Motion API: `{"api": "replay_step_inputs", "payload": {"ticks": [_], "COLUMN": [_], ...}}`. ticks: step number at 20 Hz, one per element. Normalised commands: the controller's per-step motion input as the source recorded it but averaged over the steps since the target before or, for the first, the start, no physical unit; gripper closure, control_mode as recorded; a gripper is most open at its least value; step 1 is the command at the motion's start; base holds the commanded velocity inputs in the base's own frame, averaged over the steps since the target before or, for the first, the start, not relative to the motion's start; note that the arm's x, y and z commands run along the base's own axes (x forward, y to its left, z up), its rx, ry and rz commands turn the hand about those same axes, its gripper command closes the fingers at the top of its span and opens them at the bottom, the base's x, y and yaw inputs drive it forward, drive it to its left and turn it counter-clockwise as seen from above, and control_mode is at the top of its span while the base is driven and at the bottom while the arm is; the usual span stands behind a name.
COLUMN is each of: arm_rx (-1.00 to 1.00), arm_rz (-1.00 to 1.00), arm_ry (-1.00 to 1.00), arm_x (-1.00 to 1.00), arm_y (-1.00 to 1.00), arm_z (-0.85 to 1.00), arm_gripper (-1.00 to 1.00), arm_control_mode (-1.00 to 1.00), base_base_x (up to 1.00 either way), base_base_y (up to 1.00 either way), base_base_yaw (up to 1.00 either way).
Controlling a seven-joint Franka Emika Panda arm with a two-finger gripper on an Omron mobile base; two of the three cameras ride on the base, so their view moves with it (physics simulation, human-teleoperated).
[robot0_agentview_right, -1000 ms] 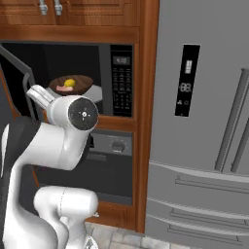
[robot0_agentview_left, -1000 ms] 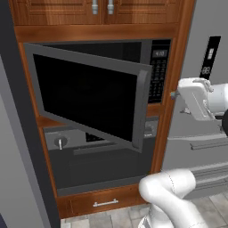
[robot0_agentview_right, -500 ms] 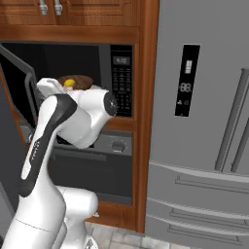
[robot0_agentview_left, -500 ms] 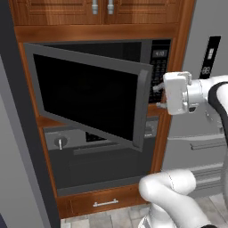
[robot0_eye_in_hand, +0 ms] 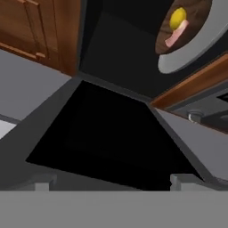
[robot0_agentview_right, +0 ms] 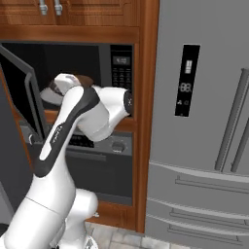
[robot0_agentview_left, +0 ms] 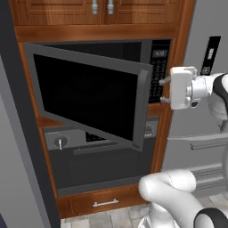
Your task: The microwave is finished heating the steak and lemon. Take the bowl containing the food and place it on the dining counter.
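The microwave has its black glass door swung wide to the left. Inside, the dark brown bowl rests on the white turntable plate, holding the yellow lemon and the pinkish steak. My gripper hangs open in front of the button panel, at the door's free edge, with nothing between its fingers. In the hand view the gripper faces the door glass, the bowl far off at the upper right. My arm hides most of the bowl in the right base view. The dining counter is out of view.
A knobbed oven sits under the microwave, with a wooden drawer below it. Wood cabinets run above. A steel fridge stands to the right. A grey wall closes the left side.
My hand has swung left from beside the fridge to the front of the microwave's button panel. The arm has risen across the cavity, covering the bowl in the right base view.
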Motion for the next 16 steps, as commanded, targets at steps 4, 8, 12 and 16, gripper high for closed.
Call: {"api": "replay_step_inputs", "payload": {"ticks": [4,8,12,16], "arm_rx": [-0.05,-0.04,-0.02,0.0], "arm_rz": [-0.24,-0.1,0.09,0.31], "arm_ry": [0.0,0.04,0.09,0.0], "arm_x": [0.62,0.16,-0.25,-0.65], "arm_y": [0.77,0.79,0.95,0.94], "arm_z": [0.0,0.0,0.01,0.24], "arm_gripper": [-1.0,-1.0,-1.0,-1.0], "arm_control_mode": [-1.0,-1.0,-1.0,-1.0], "base_base_x": [0.0,0.0,0.0,0.0], "base_base_y": [0.0,0.0,0.0,0.0], "base_base_yaw": [0.0,0.0,0.0,0.0]}}
